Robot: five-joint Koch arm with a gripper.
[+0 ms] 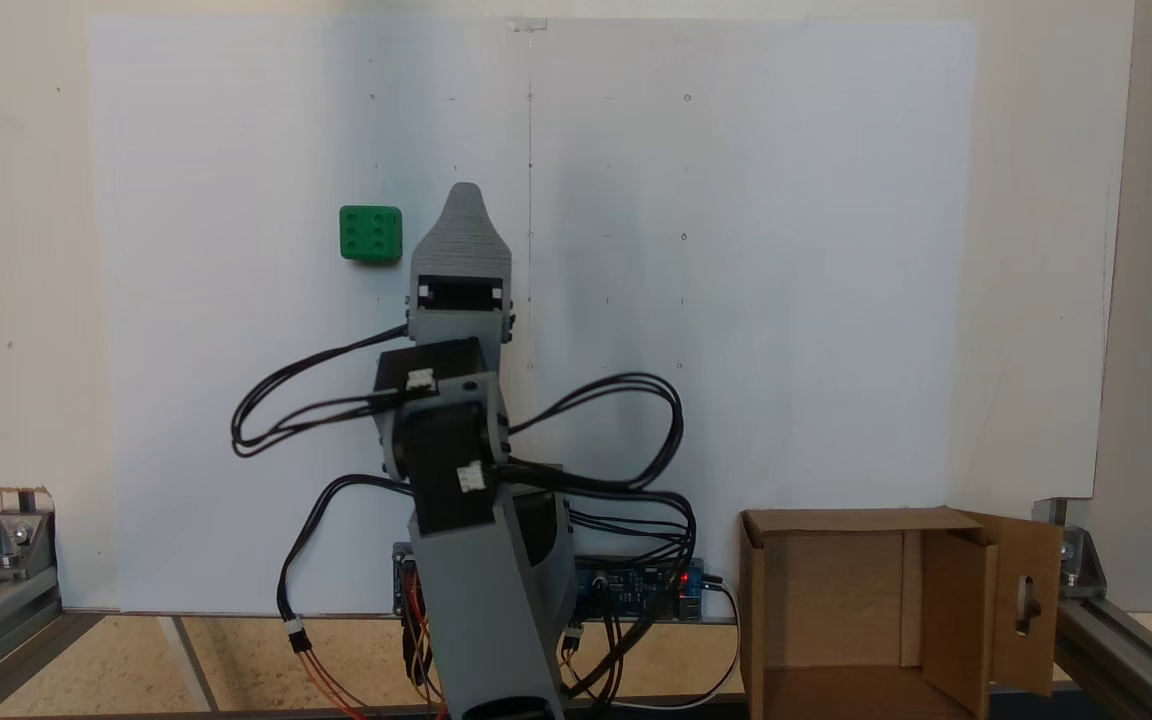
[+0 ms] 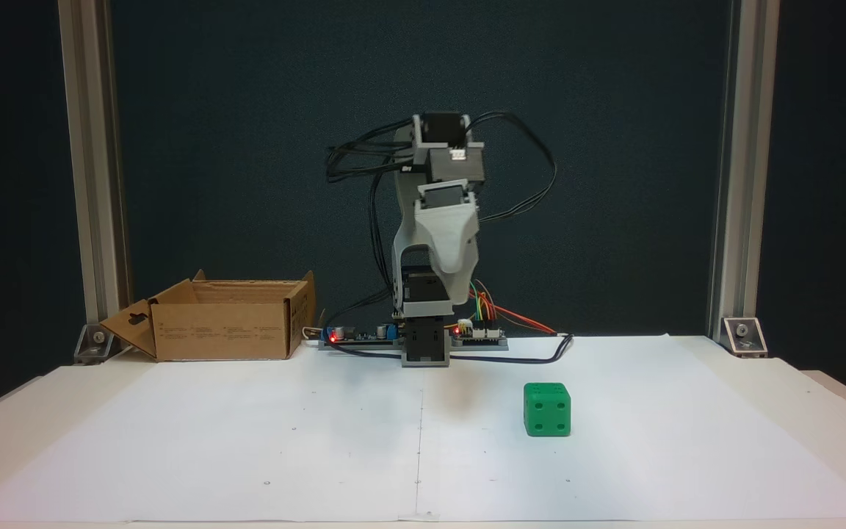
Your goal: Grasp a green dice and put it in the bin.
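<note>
The green dice (image 1: 371,234) (image 2: 547,409) is seen resting alone on the white sheet (image 1: 786,300) (image 2: 247,455) covering the tabletop, apart from the arm and well apart from the bin (image 1: 866,610) (image 2: 225,319). The bin is placed open at the tabletop's edge beside the arm's base. The gripper (image 1: 464,200) (image 2: 441,290) is held above the sheet, touching nothing; its jaws are partly spread.
</note>
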